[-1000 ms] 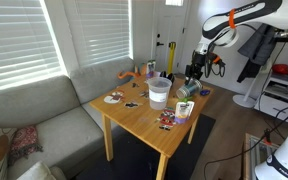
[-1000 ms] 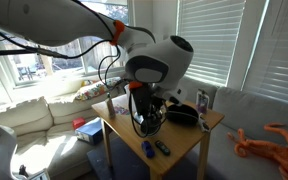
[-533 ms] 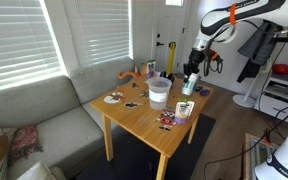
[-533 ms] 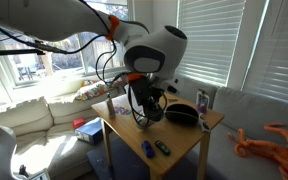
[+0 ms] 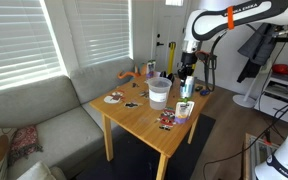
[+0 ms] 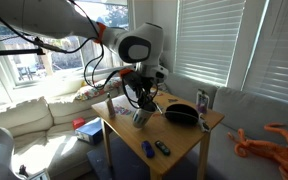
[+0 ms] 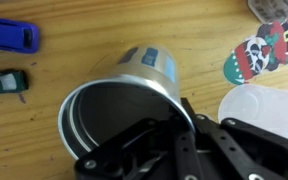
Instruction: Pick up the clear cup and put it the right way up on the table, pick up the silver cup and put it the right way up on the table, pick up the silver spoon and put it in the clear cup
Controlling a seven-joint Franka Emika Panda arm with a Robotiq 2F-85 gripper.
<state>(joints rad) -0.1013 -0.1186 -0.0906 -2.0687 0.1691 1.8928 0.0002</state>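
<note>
Under everything, table (image 5: 134,118): light wooden square on four legs, in both exterior views.
Arm (image 5: 229,18): white, reaching down over the table's far side.
Clear cup (image 5: 158,92): whitish, standing on the tabletop; in the wrist view at 3 o'clock from the silver cup, near but apart from it.
Gripper (image 6: 142,104): clenched on the silver cup, fingers at 5 o'clock on its rim in the wrist view.
Silver cup (image 7: 119,95): directly under the gripper, tilted, base edge resting on the tabletop, open mouth toward the wrist camera.
Blue toy car (image 7: 9,35): on the wood, at 10 o'clock from the silver cup.
</note>
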